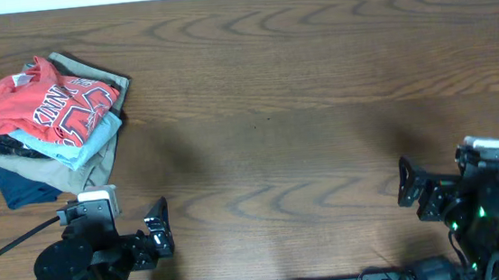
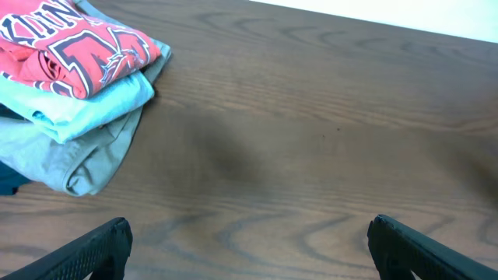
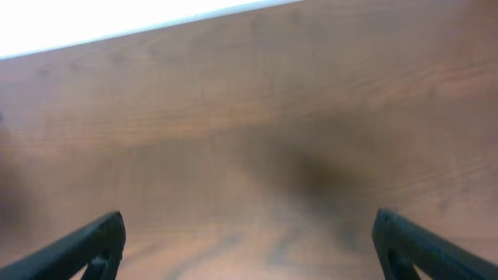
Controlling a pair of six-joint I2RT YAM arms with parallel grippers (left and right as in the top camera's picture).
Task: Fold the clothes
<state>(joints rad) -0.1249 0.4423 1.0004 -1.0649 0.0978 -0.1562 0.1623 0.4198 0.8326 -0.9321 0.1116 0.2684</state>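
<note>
At the far left, the coral-red T-shirt is lying loosely folded on top of a pile of folded garments. It is sitting well apart from the left gripper, whose fingers are spreading wide over the bare table. The left wrist view is cutting off most of the shirt's lettering. Farther right, the right gripper is likewise gaping, far from the shirt, its view blurred.

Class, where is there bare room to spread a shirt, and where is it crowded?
Bare table stretches from the folded stack rightward, and between left gripper and right gripper. Crowded only far left, where the red T-shirt tops the stack.
</note>
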